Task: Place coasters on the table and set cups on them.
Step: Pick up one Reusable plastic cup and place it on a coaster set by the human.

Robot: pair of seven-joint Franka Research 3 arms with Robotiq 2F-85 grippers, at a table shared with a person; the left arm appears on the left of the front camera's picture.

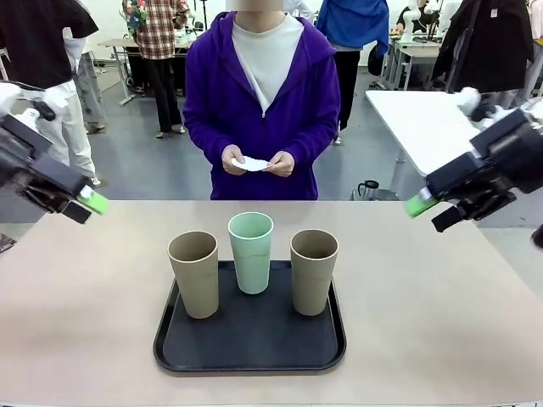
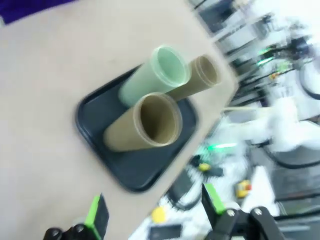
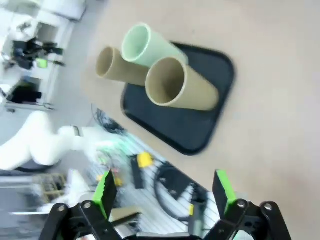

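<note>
Three cups stand upright on a black tray (image 1: 178,348): a tan one (image 1: 194,273) at left, a mint green one (image 1: 251,252) behind the middle, a tan one (image 1: 313,271) at right. Both wrist views look down on them (image 2: 152,102) (image 3: 170,82). Across the beige table (image 1: 441,288), a person in a purple hoodie holds white coasters (image 1: 251,164) in both hands at waist height. My left gripper (image 1: 89,203) hovers open above the table's left side, and my right gripper (image 1: 424,205) hovers open above its right side. Nothing lies between either pair of fingers (image 2: 97,215) (image 3: 224,190).
A white table (image 1: 424,119) stands behind at the right, and other people stand farther back. Bare beige tabletop surrounds the tray on every side. Cables and small items lie on the floor past the table's near edge (image 3: 145,160).
</note>
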